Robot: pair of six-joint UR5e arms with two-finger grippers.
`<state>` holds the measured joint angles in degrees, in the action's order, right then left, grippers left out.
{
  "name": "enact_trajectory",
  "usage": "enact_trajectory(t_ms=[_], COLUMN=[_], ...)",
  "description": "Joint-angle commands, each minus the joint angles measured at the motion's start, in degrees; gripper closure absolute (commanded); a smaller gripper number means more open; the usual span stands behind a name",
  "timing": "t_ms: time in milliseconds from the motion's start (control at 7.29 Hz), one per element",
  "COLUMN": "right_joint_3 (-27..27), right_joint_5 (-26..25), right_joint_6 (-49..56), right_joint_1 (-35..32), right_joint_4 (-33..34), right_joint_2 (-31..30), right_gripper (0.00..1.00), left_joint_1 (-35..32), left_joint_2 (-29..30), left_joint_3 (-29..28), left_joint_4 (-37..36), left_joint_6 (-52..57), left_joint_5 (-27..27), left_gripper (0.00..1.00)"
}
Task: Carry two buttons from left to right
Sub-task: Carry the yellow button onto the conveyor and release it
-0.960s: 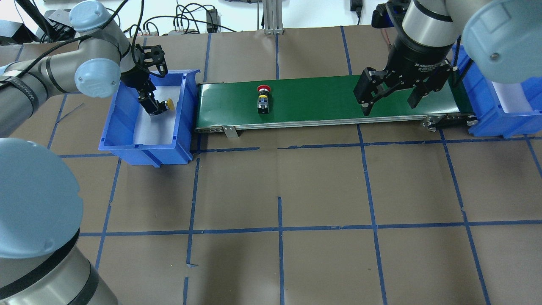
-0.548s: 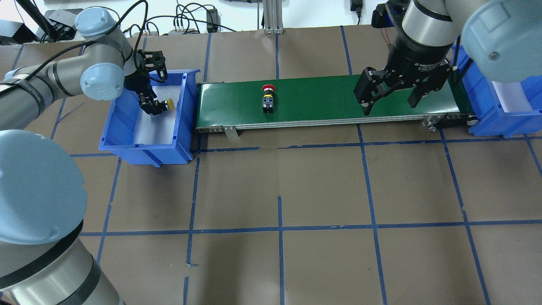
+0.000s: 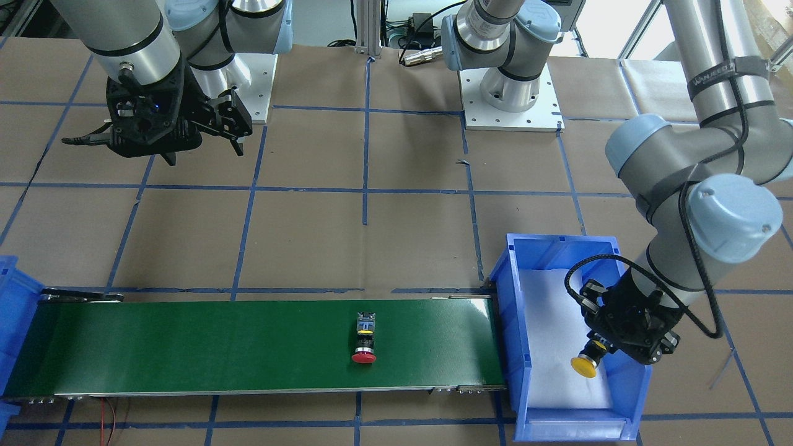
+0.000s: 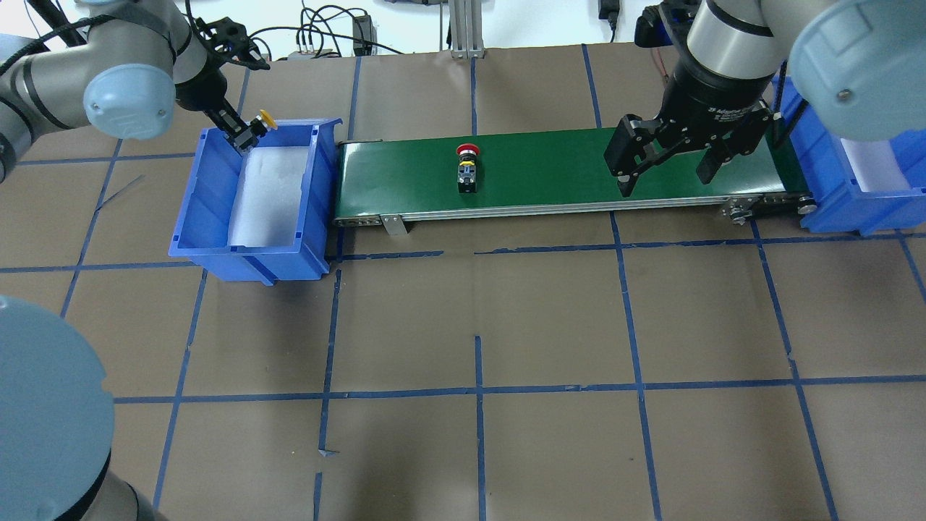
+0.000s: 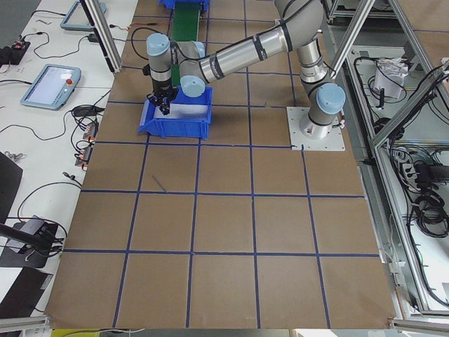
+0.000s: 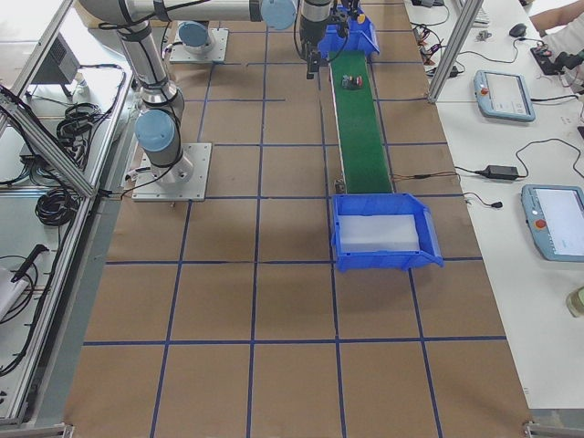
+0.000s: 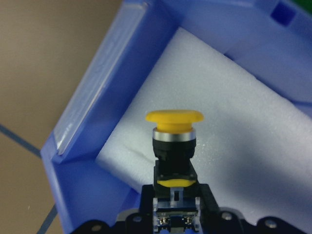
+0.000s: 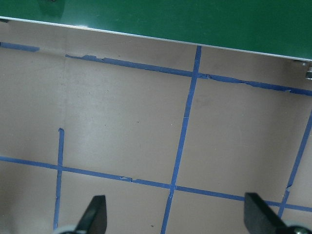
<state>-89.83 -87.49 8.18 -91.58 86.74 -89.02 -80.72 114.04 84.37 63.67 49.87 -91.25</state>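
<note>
The left arm [image 3: 703, 43] and the right arm [image 4: 731, 36] are silver-grey tubes jointed with rounded pale blue caps [image 3: 734, 217], each rising from a white base plate [image 3: 539, 121]. A black strap [image 3: 718, 69] with pale lettering rings the left arm, and a ribbed black cable [image 3: 566, 280] loops by its wrist (the right gripper [image 4: 664, 184] is black too, with white lettering on the collar above it).

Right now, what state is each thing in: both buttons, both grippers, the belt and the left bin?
yellow button: gripped by its body, cap forward, held above the foam.
red button: lying on its side on the belt, nothing touching it.
left gripper: shut on the yellow button.
right gripper: open, empty, over the bare table in front of the belt.
conveyor belt: carries only the red button.
left blue bin: only white foam inside.
</note>
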Motion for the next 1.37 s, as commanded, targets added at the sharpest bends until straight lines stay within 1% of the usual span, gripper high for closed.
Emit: enact_trajectory(t_ms=[0,137,274,411,548,685,823,960,1097,1234], right_joint_3=[0.0,-0.1,-0.1,-0.1,-0.1,-0.1,-0.1,-0.1,-0.1,-0.1], right_joint_5=[0.0,-0.1,-0.2,-0.2,-0.2,-0.1,-0.2,-0.2,-0.2,-0.2], right_joint_6=[0.0,0.0,0.0,0.0,0.1,0.1,0.1,0.1,0.1,0.1], right_joint_1=[0.0,0.0,0.0,0.1,0.1,0.1,0.1,0.1,0.1,0.1], right_joint_4=[-0.1,-0.2,-0.3,-0.3,-0.3,-0.3,-0.5,-0.5,-0.5,-0.4], right_joint_2=[0.0,0.1,0.0,0.0,0.1,0.0,0.0,0.0,0.0,0.0], right_gripper=[0.0,0.0,0.0,0.0,0.0,0.0,0.0,0.0,0.0,0.0], left_joint_1=[-5.2,-8.8,-13.3,-15.1,-16.0,-16.6,-17.4,-17.6,-17.6,-17.6], left_joint_2=[-2.0,-0.6,1.6,3.4,6.0,7.2,7.3,6.7,6.6,6.3], left_joint_3=[-0.8,-3.0,-5.4,-5.9,-5.4,-5.3,-4.1,-2.4,-2.4,-2.5], left_joint_4=[1.8,2.1,4.5,4.9,4.5,4.5,4.8,4.1,3.8,3.8], left_joint_6=[-29.6,-44.8,-51.8,-54.6,-55.1,-55.1,-55.1,-55.1,-55.1,-55.0], left_joint_5=[0.4,0.7,0.0,0.0,0.0,0.5,0.6,0.4,0.3,0.8], left_gripper=[0.88,0.88,0.88,0.88,0.86,0.86,0.84,0.77,0.01,0.0])
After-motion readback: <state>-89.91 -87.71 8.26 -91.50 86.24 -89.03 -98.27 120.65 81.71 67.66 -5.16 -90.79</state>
